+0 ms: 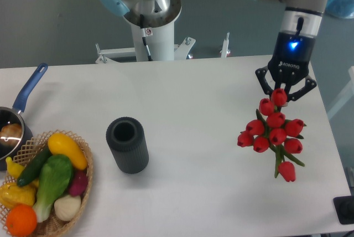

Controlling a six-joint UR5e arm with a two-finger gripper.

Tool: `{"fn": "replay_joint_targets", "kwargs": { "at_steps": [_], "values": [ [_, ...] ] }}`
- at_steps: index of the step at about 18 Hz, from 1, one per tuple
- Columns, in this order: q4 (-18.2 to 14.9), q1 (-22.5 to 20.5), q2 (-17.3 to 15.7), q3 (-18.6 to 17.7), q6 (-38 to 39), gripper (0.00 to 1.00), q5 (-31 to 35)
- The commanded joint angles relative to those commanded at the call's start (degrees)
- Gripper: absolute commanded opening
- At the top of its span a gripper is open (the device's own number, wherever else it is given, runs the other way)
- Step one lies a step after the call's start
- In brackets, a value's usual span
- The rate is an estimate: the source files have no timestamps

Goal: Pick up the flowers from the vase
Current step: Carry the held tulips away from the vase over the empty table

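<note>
The flowers (275, 132), a bunch of red tulip buds with green stems, are outside the vase at the right side of the table. My gripper (280, 97) is directly over the bunch, and its fingers are closed on the stems behind the topmost bud. The rest of the bunch trails below it toward the table's front edge. The vase (127, 144), a dark ribbed cylinder, stands upright left of the table's middle with its mouth empty, far to the left of the gripper.
A wicker basket (84, 144) with fruit and vegetables sits at the front left corner. A blue-handled saucepan (22, 97) stands behind it at the left edge. The robot's white base column (152, 32) stands behind the table. The table's right edge is close to the flowers.
</note>
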State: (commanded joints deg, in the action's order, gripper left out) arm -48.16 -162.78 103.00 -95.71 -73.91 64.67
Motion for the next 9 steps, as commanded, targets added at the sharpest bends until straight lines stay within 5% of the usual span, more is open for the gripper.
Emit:
{"fn": "replay_joint_targets", "kwargs": {
  "at_steps": [4,9],
  "values": [
    [-0.52,0.89,0.71,-0.7,-5.69,0.0,6.4],
    [-5.09,2.12,1.5,-0.09,-11.77,0.0,14.95]
  ]
}}
